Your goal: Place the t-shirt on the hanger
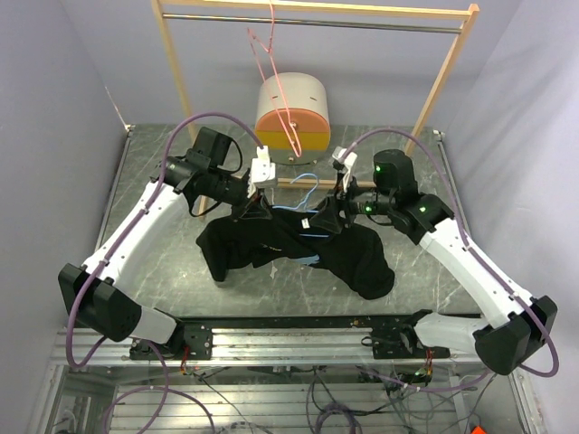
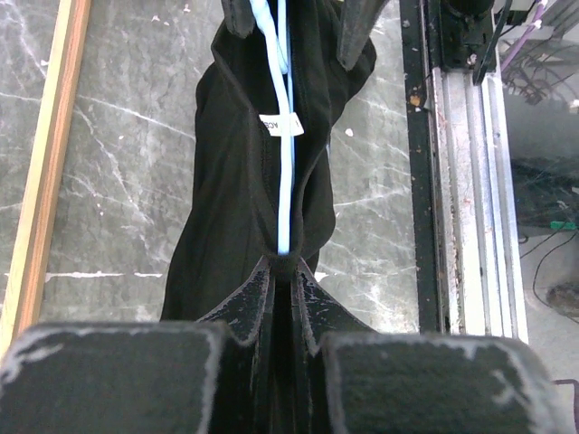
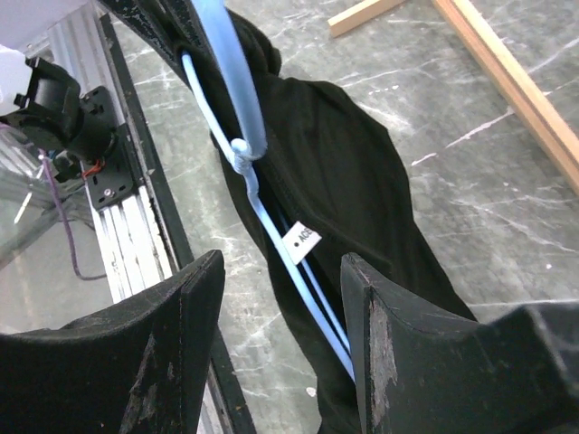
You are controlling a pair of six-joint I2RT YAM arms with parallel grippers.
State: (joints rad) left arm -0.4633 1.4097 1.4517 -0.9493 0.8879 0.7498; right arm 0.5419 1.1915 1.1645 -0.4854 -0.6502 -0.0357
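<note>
I see the black short-sleeved t-shirt (image 1: 262, 249) bunched in the middle of the grey marble worktop (image 1: 154, 235). Its shoulders are held up between my two arms and its lower folds lie on the stone. The thin light-blue wire hanger (image 2: 283, 181) runs inside the neck opening, past the small white label (image 2: 280, 124). My left fingers (image 2: 258, 312) are pinched narrow on cloth and wire together. My right fingers (image 3: 181, 334) stand wide, with wire and shirt passing through the gap close to one of them; I can't tell if they touch. The wooden rack (image 1: 181, 86) has its base bar close behind the shirt. The black rail (image 2: 416, 181) at the near edge lies near the hanging cloth. Bare marble opens to the left and right. A pink-red wire hanger (image 1: 274, 81) hangs from the rack's top rod, above an orange-faced round drum (image 1: 291, 104).
</note>
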